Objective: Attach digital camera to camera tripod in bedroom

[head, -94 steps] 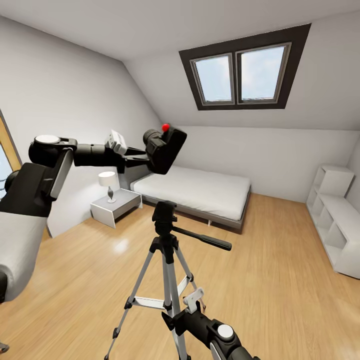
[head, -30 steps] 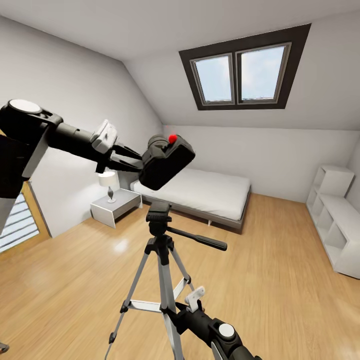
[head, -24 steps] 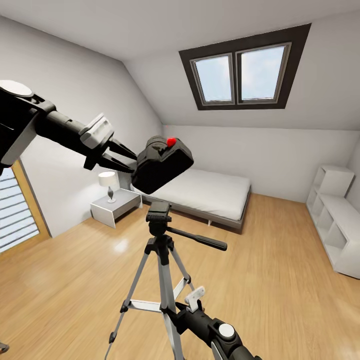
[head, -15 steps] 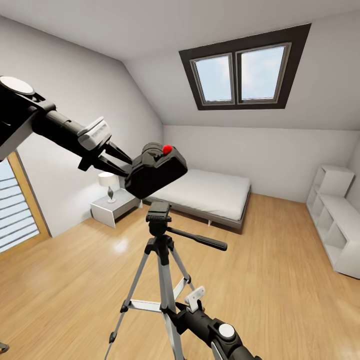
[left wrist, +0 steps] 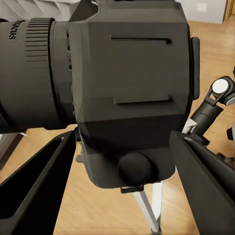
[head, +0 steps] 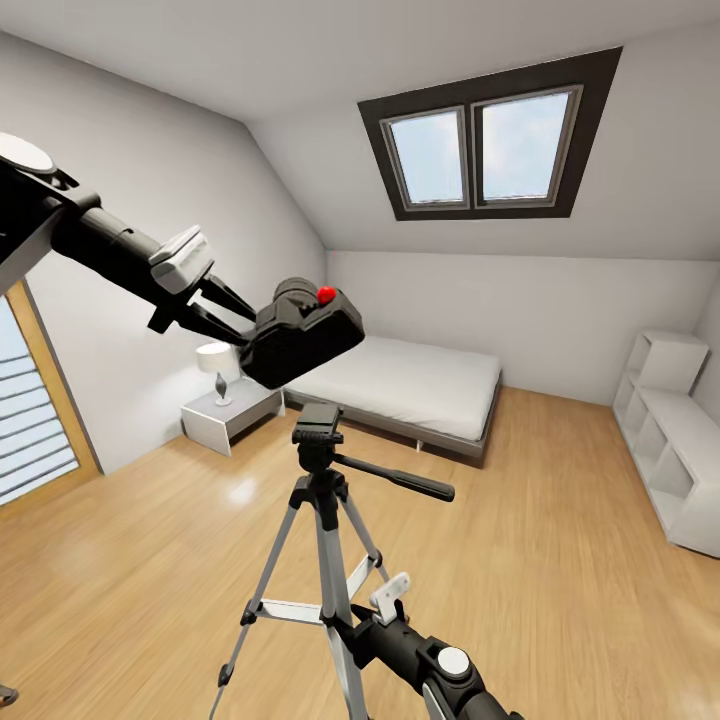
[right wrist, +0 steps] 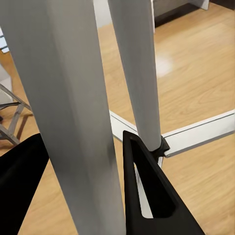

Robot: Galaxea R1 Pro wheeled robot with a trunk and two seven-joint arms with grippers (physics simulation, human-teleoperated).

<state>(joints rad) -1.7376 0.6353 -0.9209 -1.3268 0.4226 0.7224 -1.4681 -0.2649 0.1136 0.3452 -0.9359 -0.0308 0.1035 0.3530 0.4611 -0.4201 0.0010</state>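
Digital camera (head: 300, 338): small black boxy body with short lens barrel and round red button on top, hanging tilted in the air just above and slightly left of the tripod head, not touching it.
Left gripper (head: 232, 318): black pincer fingers (left wrist: 41, 188) closing on the camera body from both sides, gripping it firmly.
Camera tripod (head: 320, 500): silver-grey telescopic legs, black head and long black pan handle, standing upright on light wood floor (head: 560, 560).
Right gripper (right wrist: 83, 196): fingers spread either side of a grey tripod leg, contact impossible to tell.
Handling: looking rigid, fairly light, smooth-shelled, probably slippery; holding best across the flat body sides, keeping off the lens.
Next: levelling the base, lowering onto the head.
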